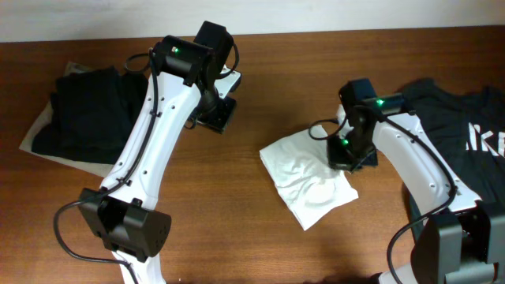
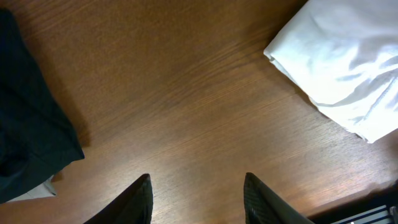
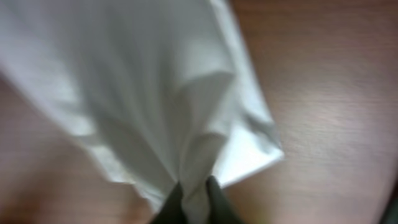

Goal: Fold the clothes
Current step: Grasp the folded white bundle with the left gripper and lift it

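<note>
A white T-shirt (image 1: pixel 304 177) lies folded into a small rumpled square on the wooden table, right of centre; no print shows on it. My right gripper (image 1: pixel 347 158) is shut on its right edge, and the right wrist view shows the white cloth (image 3: pixel 155 93) pinched between the fingers (image 3: pixel 194 193) and pulled up into a ridge. My left gripper (image 2: pixel 196 186) is open and empty, high above bare table, with the white shirt's corner (image 2: pixel 342 68) at the upper right of its view. Black shirts lie at the far left (image 1: pixel 83 110) and far right (image 1: pixel 454 118).
The left black pile sits on a pale sheet (image 1: pixel 35 130) and shows in the left wrist view (image 2: pixel 28 124). The right black shirt carries white lettering (image 1: pixel 489 142). The right arm's base (image 1: pixel 454 244) stands at the front right, the left arm's base (image 1: pixel 130 229) at the front left.
</note>
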`<state>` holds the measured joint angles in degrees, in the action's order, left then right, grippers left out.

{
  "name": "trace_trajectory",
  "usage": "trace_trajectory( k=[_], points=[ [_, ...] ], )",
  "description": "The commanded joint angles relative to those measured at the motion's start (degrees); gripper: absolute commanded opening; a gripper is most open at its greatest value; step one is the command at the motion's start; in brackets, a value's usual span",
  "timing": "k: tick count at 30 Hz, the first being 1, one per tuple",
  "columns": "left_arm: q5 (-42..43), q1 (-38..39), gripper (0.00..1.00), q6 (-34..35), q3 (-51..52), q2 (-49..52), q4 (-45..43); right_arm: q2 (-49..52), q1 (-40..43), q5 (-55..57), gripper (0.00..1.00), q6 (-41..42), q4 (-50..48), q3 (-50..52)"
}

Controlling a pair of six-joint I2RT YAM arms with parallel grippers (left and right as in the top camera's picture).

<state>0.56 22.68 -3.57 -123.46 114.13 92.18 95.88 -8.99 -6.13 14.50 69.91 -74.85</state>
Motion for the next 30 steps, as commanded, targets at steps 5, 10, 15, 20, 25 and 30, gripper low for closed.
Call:
trace_trajectory(
  k=[5, 10, 15, 20, 25, 30],
  points=[
    [-0.59, -0.35, 0.52, 0.09, -1.14, -0.35, -0.11, 0.15, 10.71, 6.99, 0.76, 2.80, 1.42, 2.71],
    [2.27, -0.35, 0.38, 0.11, 0.17, -0.33, -4.42, -0.61, 8.04, -20.79, 0.27, -10.36, -8.31, 2.93],
    [6.36, -0.35, 0.29, -0.61, 5.46, -0.33, -9.14, 2.78, 3.69, -17.16, 0.12, -2.01, -17.77, 9.42],
    [7.89, -0.35, 0.40, -0.81, 9.11, -0.33, -11.61, 4.31, 2.97, -16.22, 0.10, -0.48, -16.72, 16.06],
    [22.73, -0.35, 0.65, -5.29, 18.12, 0.39, -28.06, 2.29, 3.02, -12.66, 0.10, -0.50, -15.08, 16.02],
    [34.49, -0.35, 0.76, -9.88, 20.57, 13.31, -40.13, 2.29, 3.02, -12.63, 0.10, -0.50, -14.43, 16.02]
  ],
)
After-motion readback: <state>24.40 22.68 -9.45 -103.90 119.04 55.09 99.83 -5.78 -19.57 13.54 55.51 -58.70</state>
